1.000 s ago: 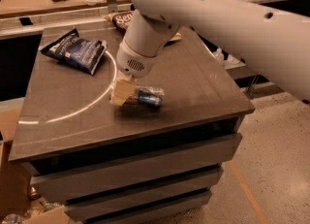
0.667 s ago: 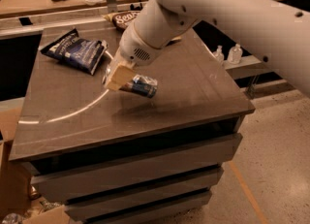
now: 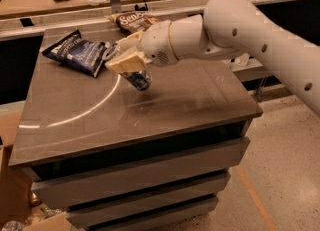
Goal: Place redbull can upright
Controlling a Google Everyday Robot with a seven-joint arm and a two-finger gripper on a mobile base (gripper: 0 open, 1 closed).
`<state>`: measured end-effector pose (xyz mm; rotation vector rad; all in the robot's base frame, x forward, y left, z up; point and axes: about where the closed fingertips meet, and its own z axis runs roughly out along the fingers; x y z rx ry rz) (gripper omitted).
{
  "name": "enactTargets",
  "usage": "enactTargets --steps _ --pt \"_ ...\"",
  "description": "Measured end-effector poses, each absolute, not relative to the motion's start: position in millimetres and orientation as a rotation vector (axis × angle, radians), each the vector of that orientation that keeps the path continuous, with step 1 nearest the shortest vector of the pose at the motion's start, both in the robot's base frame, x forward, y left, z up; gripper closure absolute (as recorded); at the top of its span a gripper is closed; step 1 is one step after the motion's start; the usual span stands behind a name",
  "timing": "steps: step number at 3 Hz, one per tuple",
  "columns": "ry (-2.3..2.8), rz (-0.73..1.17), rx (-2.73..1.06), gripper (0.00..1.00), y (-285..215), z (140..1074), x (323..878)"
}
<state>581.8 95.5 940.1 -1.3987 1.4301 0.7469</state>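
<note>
My gripper [image 3: 128, 61] hangs over the middle of the grey-brown table [image 3: 165, 110], reaching in from the right. Its cream fingers [image 3: 125, 62] are shut on the redbull can [image 3: 138, 79]. The can is dark blue and silver, tilted, with its lower end pointing down and to the right. It is lifted a little above the tabletop, and its middle is hidden between the fingers.
A dark blue chip bag [image 3: 80, 52] lies at the table's back left. A brown chip bag [image 3: 135, 21] lies at the back, partly behind the arm. A cluttered wooden bench [image 3: 45, 0] runs behind. Cardboard boxes [image 3: 12, 195] stand on the floor at the left.
The gripper has lifted the can off the table and turned it from lying flat towards upright. The arm has swung lower and now reaches in more level from the right.
</note>
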Motion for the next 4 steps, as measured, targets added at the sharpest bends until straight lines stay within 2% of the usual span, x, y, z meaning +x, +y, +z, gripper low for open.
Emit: enactTargets --steps 2,4 --pt "1.213 0.781 -1.156 1.0 52.9 958.8 584.8" --pt "1.231 0.824 -1.011 1.0 27.2 946.5 585.8"
